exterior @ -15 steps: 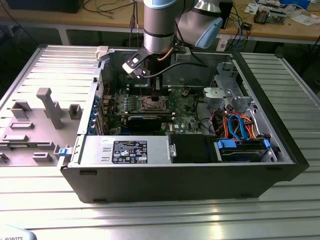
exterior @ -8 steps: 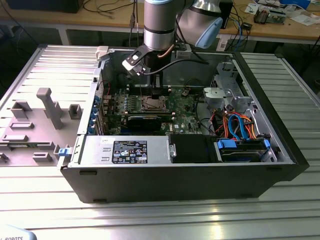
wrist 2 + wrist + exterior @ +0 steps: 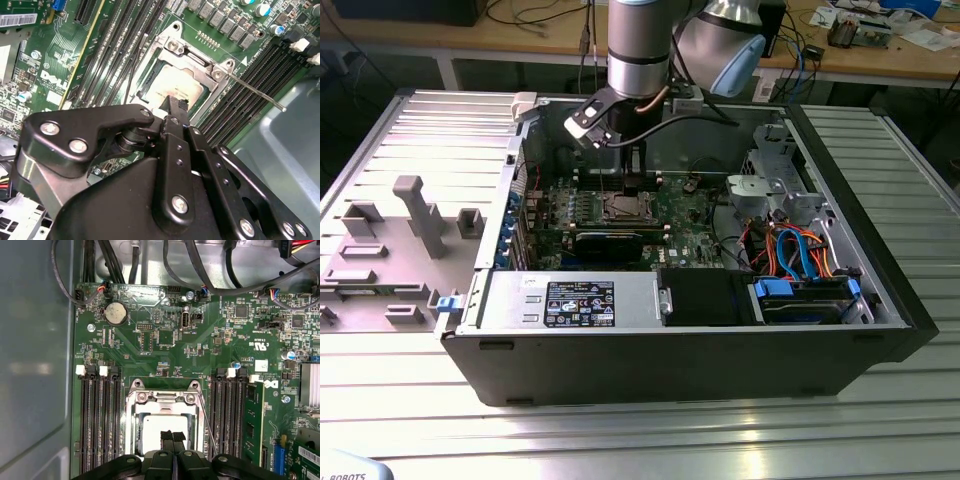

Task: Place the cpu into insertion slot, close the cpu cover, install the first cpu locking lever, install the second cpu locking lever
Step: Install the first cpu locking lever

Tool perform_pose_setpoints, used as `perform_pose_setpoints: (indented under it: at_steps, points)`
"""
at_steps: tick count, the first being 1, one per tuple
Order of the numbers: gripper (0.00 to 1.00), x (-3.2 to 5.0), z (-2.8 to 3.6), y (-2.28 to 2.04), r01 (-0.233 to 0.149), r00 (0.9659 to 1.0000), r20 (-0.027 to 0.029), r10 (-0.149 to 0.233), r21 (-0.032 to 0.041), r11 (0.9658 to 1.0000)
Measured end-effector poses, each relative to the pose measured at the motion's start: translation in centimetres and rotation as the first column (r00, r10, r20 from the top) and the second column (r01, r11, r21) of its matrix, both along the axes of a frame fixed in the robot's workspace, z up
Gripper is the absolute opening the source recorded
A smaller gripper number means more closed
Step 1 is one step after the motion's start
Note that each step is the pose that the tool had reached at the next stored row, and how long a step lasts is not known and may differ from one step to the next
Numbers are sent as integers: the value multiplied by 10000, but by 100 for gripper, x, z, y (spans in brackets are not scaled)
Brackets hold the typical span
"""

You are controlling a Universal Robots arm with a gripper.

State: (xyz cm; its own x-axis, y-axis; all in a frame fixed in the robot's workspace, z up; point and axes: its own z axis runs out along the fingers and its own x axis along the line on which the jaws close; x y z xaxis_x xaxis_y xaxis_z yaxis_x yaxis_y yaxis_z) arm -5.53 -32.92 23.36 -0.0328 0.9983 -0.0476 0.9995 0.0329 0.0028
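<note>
Cpu point(image 3: 150, 422) lies flat, metal top up, in insertion slot point(image 3: 623, 208) on green board point(image 3: 150, 340), edges parallel to memory slots point(image 3: 97, 420). Cpu cover point(image 3: 161, 398) sits down around it. Thin locking lever point(image 3: 250, 90) slants out over memory slots. Gripper point(image 3: 173, 436) clenched, fingertips together, just above cpu.
</note>
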Motion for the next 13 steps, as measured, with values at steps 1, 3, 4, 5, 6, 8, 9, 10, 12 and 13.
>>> perform_pose_setpoints:
  at_steps: [1,3,4,5,6,8,9,10,12,13]
  points:
    - [11,0,4,0,0,10000,0,0,0,10000]
    - [11,0,19,0,0,10000,0,0,1,10000]
    - [11,0,24,0,0,10000,0,0,1,10000]
    - [11,0,29,0,0,10000,0,0,0,10000]
    - [11,0,35,0,0,10000,-1,0,0,10000]
    - [11,0,46,0,0,10000,-1,0,-1,10000]
    - [11,0,50,0,0,10000,-1,0,0,10000]
    - [11,0,55,0,0,10000,0,0,0,10000]
    - [11,0,67,0,0,10000,-1,0,0,10000]
    - [11,0,79,0,0,10000,-1,0,0,10000]
